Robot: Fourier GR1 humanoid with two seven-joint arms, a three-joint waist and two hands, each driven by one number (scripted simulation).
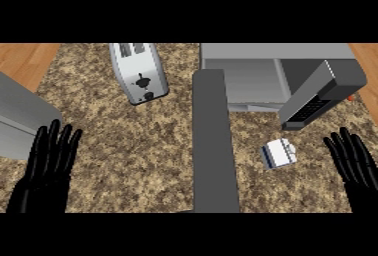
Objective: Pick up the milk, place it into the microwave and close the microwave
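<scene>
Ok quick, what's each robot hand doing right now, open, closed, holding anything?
Left robot hand: open, holding nothing.
Right robot hand: open, holding nothing.

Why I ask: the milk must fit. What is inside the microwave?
The open microwave shows only bare grey walls and floor; the milk lies outside on the counter. Its top and control panel hide the rear and right of the cavity.
</scene>
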